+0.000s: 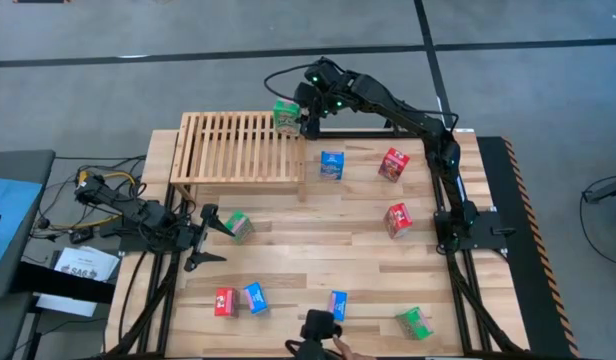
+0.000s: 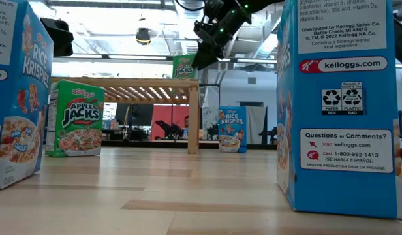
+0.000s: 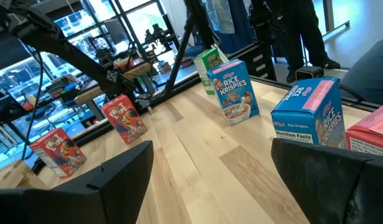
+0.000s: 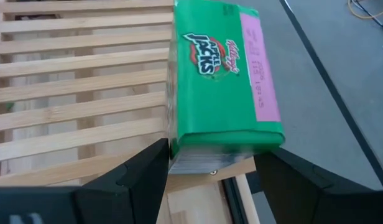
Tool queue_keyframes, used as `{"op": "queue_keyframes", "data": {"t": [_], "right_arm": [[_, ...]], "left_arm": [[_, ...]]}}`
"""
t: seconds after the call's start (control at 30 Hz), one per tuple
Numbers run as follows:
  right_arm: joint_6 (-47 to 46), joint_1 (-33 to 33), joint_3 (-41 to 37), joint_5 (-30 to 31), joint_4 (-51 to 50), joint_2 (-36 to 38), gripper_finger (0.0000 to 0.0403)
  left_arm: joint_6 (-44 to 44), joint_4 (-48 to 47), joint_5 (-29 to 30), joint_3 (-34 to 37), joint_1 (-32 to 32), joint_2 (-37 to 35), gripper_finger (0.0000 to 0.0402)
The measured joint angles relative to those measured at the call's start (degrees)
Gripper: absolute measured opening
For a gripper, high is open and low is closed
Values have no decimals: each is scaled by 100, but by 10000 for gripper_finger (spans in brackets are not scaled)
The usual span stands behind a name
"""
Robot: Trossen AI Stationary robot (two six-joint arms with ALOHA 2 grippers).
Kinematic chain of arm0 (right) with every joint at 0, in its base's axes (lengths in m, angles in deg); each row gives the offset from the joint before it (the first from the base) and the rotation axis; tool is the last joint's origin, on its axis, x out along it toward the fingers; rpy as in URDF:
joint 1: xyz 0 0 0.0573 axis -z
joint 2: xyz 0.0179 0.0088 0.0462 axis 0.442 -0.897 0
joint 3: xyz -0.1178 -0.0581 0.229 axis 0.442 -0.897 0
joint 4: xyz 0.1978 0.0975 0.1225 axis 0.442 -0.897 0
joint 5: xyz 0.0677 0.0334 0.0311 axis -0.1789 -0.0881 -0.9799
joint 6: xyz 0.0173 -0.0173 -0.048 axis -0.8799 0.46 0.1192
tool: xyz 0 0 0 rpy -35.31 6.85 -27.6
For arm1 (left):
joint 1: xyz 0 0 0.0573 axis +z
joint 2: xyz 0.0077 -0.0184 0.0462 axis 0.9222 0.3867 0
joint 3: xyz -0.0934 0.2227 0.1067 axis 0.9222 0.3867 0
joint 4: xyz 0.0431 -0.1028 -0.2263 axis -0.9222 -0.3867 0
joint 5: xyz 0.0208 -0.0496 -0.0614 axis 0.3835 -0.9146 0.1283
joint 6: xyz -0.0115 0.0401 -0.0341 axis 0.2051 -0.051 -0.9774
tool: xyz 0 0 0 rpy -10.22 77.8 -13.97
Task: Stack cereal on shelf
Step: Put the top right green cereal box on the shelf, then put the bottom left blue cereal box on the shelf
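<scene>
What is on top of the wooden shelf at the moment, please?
One green Apple Jacks box stands at the right end of the shelf, with the right gripper around it. The other slats are bare. Its underside is hidden, so full contact with the slats cannot be confirmed.

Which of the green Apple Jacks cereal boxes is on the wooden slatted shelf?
The green Apple Jacks cardboard box at the light wooden slatted shelf's far right corner, between the right gripper's fingers. The other two green boxes sit on the table.
</scene>
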Motion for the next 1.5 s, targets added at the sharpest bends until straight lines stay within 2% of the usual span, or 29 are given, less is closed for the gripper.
{"op": "queue_keyframes", "data": {"t": [0.57,1.07,1.5], "right_arm": [[-34,-51,4,103,-528,190,261],[-887,-370,-1,42,-2390,458,261],[-1236,-830,2,238,-3549,1229,261]], "left_arm": [[-1,-1,0,0,-2,1,318],[0,0,0,0,-2,2,318],[-1,0,0,0,0,1,318]]}}
